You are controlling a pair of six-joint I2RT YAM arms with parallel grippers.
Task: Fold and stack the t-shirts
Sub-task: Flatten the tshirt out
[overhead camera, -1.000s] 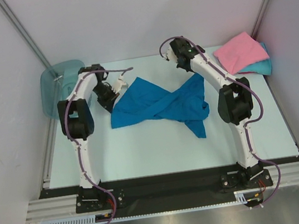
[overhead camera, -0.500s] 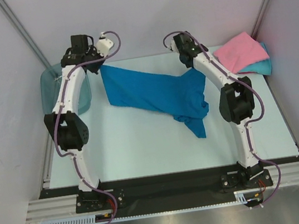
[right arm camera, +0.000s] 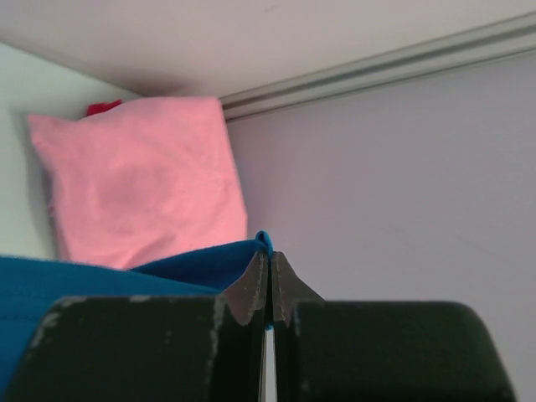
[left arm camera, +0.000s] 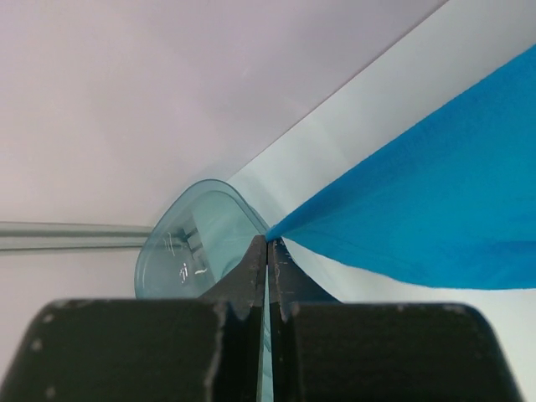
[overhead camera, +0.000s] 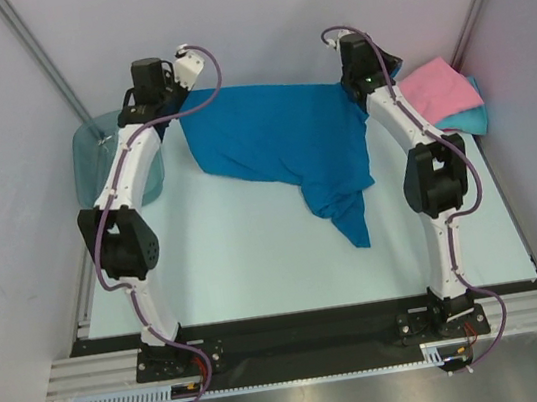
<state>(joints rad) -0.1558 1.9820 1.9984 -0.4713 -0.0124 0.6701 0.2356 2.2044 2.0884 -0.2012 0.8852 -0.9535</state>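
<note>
The deep blue t-shirt (overhead camera: 280,144) hangs stretched between both grippers above the back of the table, its lower part drooping to the surface at centre right. My left gripper (overhead camera: 173,102) is shut on its left corner, which shows in the left wrist view (left arm camera: 270,241) with the blue cloth (left arm camera: 435,201) running right. My right gripper (overhead camera: 354,82) is shut on the right corner, seen in the right wrist view (right arm camera: 268,255). The folded pink t-shirt (overhead camera: 432,94) lies on the turquoise t-shirt (overhead camera: 468,117) at the back right; the pink one also shows in the right wrist view (right arm camera: 142,180).
A translucent teal plastic bin (overhead camera: 116,163) stands at the back left, also in the left wrist view (left arm camera: 197,243). Enclosure walls stand close behind and beside both arms. The table's (overhead camera: 258,263) pale surface runs to the near edge.
Both grippers have risen and moved back and apart, lifting the blue shirt from a twisted heap into a spread, hanging sheet.
</note>
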